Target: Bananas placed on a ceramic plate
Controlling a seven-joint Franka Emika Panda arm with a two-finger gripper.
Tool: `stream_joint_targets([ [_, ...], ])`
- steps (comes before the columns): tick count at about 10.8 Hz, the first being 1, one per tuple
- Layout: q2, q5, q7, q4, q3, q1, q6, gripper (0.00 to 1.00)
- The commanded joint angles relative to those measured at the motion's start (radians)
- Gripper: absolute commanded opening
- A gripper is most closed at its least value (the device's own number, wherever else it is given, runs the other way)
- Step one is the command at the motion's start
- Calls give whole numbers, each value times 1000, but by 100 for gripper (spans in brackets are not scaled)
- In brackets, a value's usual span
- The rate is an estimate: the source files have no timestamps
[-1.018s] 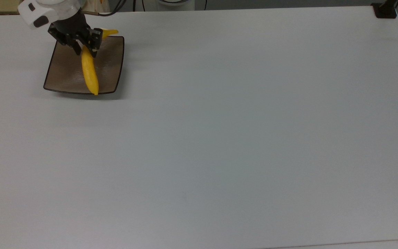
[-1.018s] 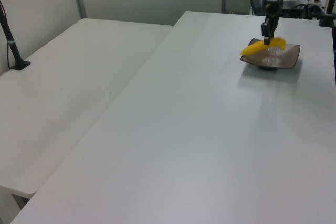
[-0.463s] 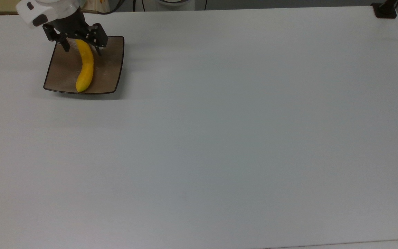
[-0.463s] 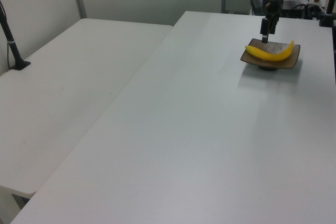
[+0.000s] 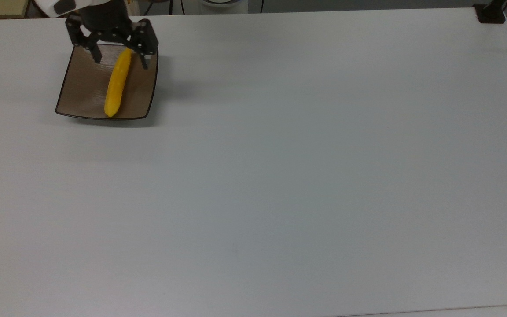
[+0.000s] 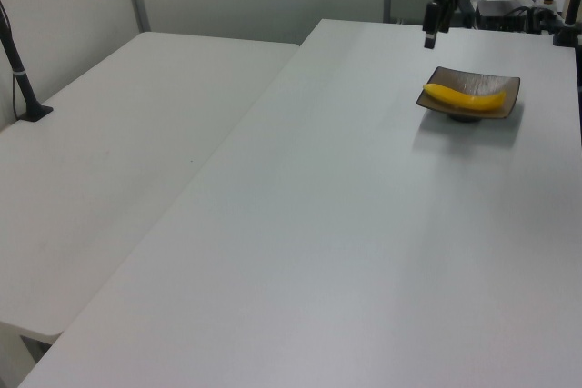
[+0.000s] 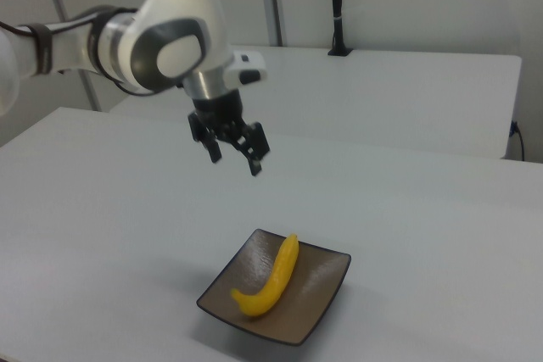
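gripper (image 7: 235, 159) released, fingers spread wide with nothing between them, hanging in the air above the table and clear of the plate. in the top view it overlaps the plate's far edge (image 5: 120, 61); in the left view it sits up and to the left view's left of the plate (image 6: 429, 36). white arm (image 7: 144, 36) reaches in from the right view's left. banana (image 7: 271, 277) lies flat in the dished centre of the square brown ceramic plate (image 7: 327, 303), running roughly across it from far edge to near edge in the top view (image 5: 118, 83), ends near the rim. plate (image 5: 82, 88) rests on the white table (image 5: 306, 167), near the top view's upper left corner. second white table (image 6: 118, 143) adjoins on the left view's left.
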Motion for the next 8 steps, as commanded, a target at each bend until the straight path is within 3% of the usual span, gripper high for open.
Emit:
stream_joint_targets([
  [1, -10, 8, 144, 74, -8, 157, -96, 100],
  [3, -14, -4, 148, 96, -2, 229, -97, 100],
  [6, -7, -72, 136, 96, 1, 258, -116, 100],
  [8, -7, -78, 54, 85, 1, 261, -159, 100],
])
